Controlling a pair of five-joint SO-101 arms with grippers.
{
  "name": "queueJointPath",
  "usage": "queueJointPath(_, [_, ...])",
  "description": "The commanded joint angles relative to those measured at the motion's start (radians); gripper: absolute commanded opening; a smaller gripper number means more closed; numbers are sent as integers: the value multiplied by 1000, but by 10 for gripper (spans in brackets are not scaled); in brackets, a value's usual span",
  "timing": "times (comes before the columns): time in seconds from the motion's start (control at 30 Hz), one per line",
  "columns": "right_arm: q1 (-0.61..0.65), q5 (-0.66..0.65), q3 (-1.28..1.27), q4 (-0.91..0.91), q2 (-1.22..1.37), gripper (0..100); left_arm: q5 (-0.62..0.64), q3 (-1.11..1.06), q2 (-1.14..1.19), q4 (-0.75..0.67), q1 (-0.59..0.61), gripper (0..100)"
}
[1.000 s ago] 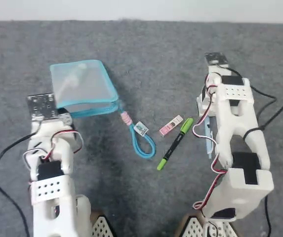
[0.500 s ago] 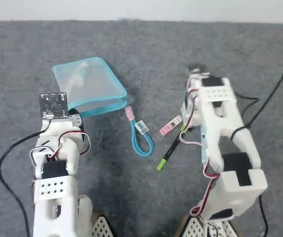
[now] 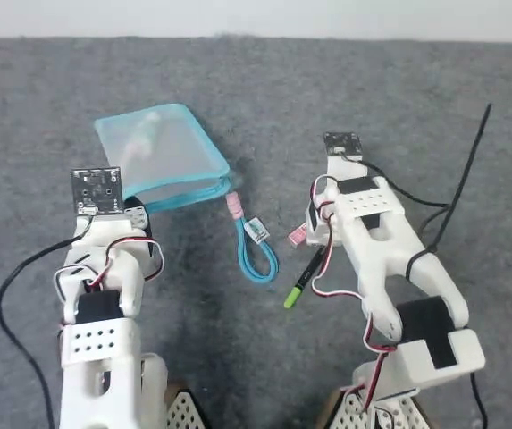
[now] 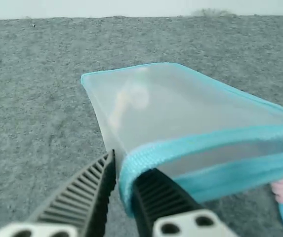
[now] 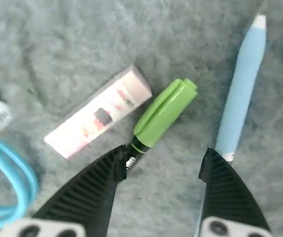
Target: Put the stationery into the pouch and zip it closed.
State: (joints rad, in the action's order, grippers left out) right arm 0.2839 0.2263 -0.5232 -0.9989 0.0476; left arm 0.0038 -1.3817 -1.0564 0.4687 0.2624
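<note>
Currently, the left gripper (image 4: 126, 169) is clamping the near zipper edge of the pouch (image 4: 181, 113) lying at the far left, while the right gripper (image 5: 167, 154), jaws wide apart and holding nothing, is hovering over the green marker (image 5: 163, 113) between the eraser (image 5: 99, 118) and the blue pen (image 5: 240, 89).
</note>
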Motion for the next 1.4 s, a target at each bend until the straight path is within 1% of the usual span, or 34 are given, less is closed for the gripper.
queueJointPath(0.0, [31,83,-14,41,-62,223,9,56,6,0,-12,11])
queueJointPath(0.17, [56,94,-6,64,13,214,9,54,6,0,-12,11])
queueJointPath(0.33, [-8,91,9,58,36,70,9,54,6,0,-12,11])
queueJointPath(0.4, [-47,84,9,53,27,38,9,54,6,0,-12,11])
queueJointPath(0.43, [-70,55,9,45,19,39,9,54,6,0,-12,11])
queueJointPath(0.5, [-107,-44,14,28,-5,38,9,54,6,0,-12,11])
queueJointPath(0.67, [-150,-232,87,7,-38,39,9,54,6,0,-14,11])
queueJointPath(0.77, [-157,-252,149,-47,-38,48,9,54,6,3,-14,11])
queueJointPath(0.83, [-151,-250,181,-74,-38,106,9,54,6,3,-14,11])
queueJointPath(0.93, [-133,-247,206,-88,-42,231,9,54,6,3,-14,11])
queueJointPath(1.0, [-108,-245,206,-88,-45,273,9,54,9,5,-15,11])
queueJointPath(1.1, [-54,-242,206,-81,-47,262,9,53,11,5,-44,11])
queueJointPath(1.13, [-35,-221,209,-76,-42,255,9,51,12,6,-58,11])
queueJointPath(1.27, [47,-95,206,-5,-38,214,9,33,8,6,-123,11])
queueJointPath(1.37, [87,32,206,56,-36,177,9,24,6,6,-137,11])
